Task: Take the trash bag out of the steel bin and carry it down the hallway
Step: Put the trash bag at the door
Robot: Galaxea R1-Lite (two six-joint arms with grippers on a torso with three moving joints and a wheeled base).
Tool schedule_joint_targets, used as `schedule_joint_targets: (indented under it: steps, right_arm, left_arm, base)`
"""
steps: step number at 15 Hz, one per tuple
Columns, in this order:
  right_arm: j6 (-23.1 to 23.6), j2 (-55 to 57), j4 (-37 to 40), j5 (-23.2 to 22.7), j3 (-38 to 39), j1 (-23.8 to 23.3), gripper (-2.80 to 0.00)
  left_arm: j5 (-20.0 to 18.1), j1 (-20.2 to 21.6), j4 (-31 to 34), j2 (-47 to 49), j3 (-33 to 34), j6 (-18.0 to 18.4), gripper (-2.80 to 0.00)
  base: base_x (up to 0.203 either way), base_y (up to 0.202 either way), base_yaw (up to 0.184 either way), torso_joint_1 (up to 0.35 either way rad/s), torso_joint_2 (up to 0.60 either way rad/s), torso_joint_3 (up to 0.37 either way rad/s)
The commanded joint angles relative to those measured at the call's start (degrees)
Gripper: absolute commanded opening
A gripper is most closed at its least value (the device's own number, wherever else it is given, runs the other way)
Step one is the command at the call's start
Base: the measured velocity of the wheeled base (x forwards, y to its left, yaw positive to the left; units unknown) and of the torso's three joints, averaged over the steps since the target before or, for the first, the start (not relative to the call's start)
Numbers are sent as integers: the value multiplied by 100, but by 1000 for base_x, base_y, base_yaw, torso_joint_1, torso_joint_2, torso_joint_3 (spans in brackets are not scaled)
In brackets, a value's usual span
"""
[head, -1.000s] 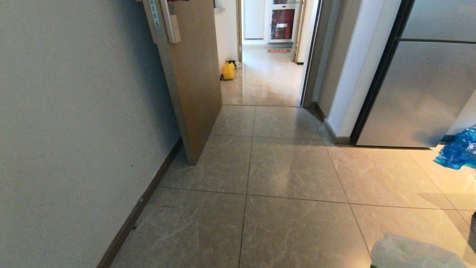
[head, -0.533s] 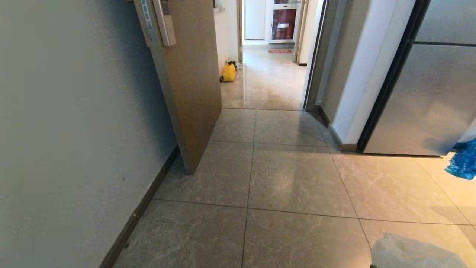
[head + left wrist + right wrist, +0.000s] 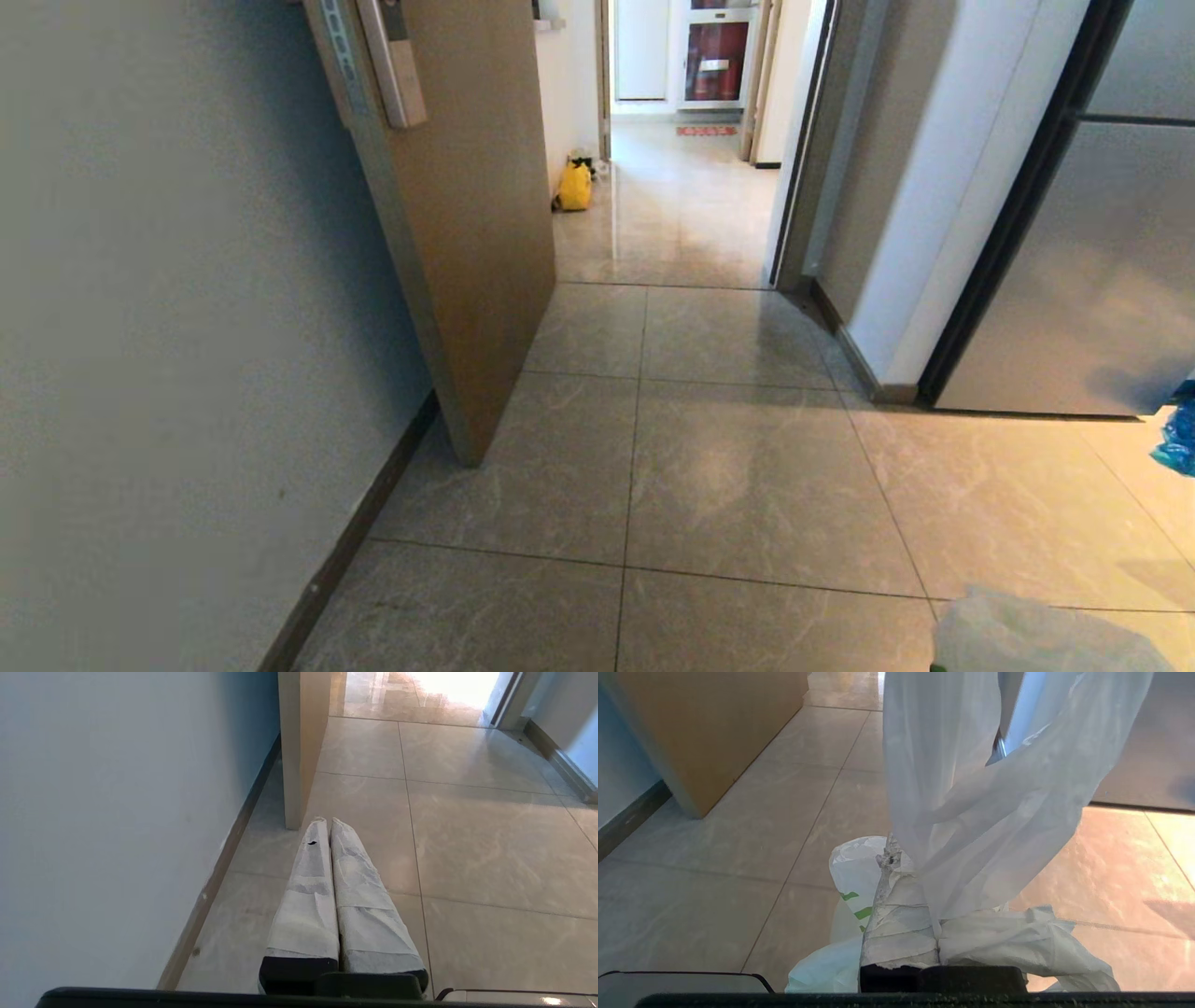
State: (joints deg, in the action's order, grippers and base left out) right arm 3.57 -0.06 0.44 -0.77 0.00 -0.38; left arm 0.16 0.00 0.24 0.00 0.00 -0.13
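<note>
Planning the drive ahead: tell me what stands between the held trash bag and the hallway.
Nothing visible blocks the doorway. The right gripper holds the trash bag. The open door narrows the left side, and a yellow bag sits against the hallway wall beyond it.

Open tan door (image 3: 467, 233) against grey wall (image 3: 168, 327), yellow bag (image 3: 574, 187) beyond, blue plastic bag (image 3: 1178, 441) far right.

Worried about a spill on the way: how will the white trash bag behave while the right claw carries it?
Probably floppy: the trash bag drapes in loose folds over the right claw, shut on it. Likely light, since the thin film hangs slack. It may swing or slip, being smooth plastic pinched in one spot.
</note>
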Motion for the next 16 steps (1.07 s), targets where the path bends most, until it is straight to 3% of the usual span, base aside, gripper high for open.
schedule_joint_targets:
  steps: [1, 3, 16]
  right_arm:
    - [3, -2, 0, -2, 0, 3, -280]
    - [3, -2, 0, -2, 0, 3, -280]
    - [3, -2, 0, -2, 0, 3, -280]
  left_arm:
    - [2, 0, 2, 0, 0, -4, -280]
    - [1, 0, 2, 0, 0, -4, -280]
    - [-4, 0, 2, 2, 0, 2, -280]
  base:
    - [190, 0, -4, 2, 2, 2]
    - [136, 0, 3, 4, 5, 1]
    - [0, 0, 0, 0, 0, 0]
